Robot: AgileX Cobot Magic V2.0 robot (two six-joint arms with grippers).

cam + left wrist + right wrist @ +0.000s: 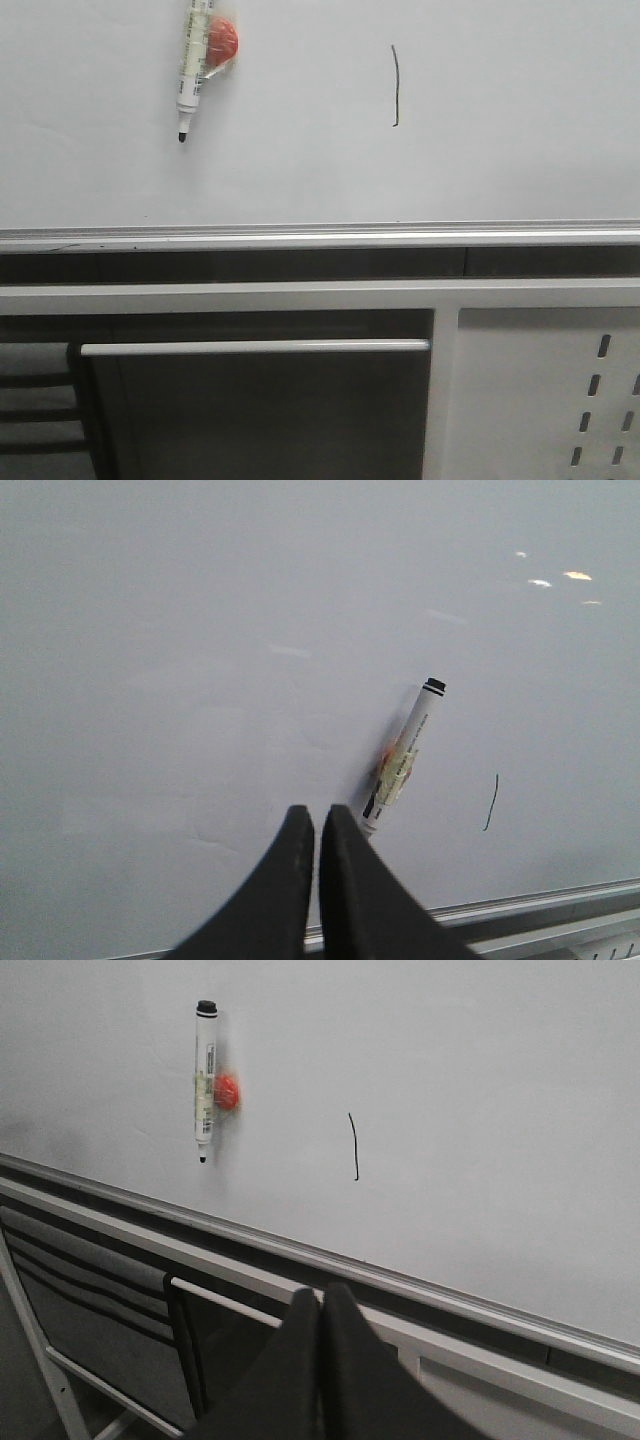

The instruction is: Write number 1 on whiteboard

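The number 1 (395, 87) is a thin black vertical stroke on the whiteboard (500, 150). It also shows in the left wrist view (491, 802) and the right wrist view (354, 1146). A white marker (191, 70) with a black tip hangs on the board by a red-orange holder (221, 40), to the left of the stroke. My left gripper (317, 818) is slightly open and empty, away from the marker. My right gripper (320, 1297) is shut and empty, below the board's rail. Neither gripper shows in the front view.
A silvery metal rail (320, 236) runs along the board's lower edge. Below it are a white horizontal bar (255, 347) over a dark opening and a white panel with slanted slots (545, 400) at the lower right.
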